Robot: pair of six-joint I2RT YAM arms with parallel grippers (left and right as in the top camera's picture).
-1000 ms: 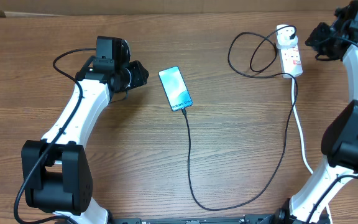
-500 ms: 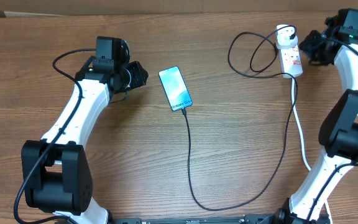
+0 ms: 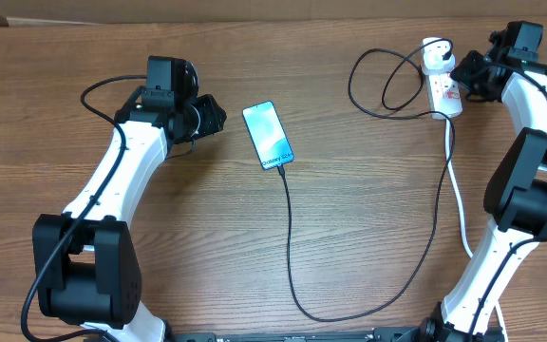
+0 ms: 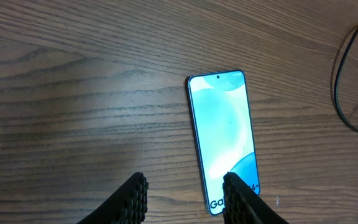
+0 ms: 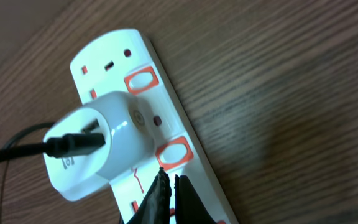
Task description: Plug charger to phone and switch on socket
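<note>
The phone (image 3: 269,136) lies flat mid-table, its light blue screen lit and facing up. The charger's black cable (image 3: 290,247) meets its lower end, loops down and right, then climbs to the white adapter (image 3: 434,59) plugged into the socket strip (image 3: 449,97). My left gripper (image 3: 218,114) stands open just left of the phone (image 4: 224,140), nothing between its fingers (image 4: 135,196). My right gripper (image 5: 168,177) is shut, its tips over the strip (image 5: 114,53), right below the red switch (image 5: 174,154) beside the adapter (image 5: 104,143).
The strip's white lead (image 3: 459,204) runs down the right side toward the right arm's base. A slack loop of the black cable (image 3: 373,85) lies left of the strip. Another red switch (image 5: 142,79) sits by the strip's end outlet.
My right gripper has moved left from the table's right edge to over the strip. The left arm, phone and cable have not moved.
</note>
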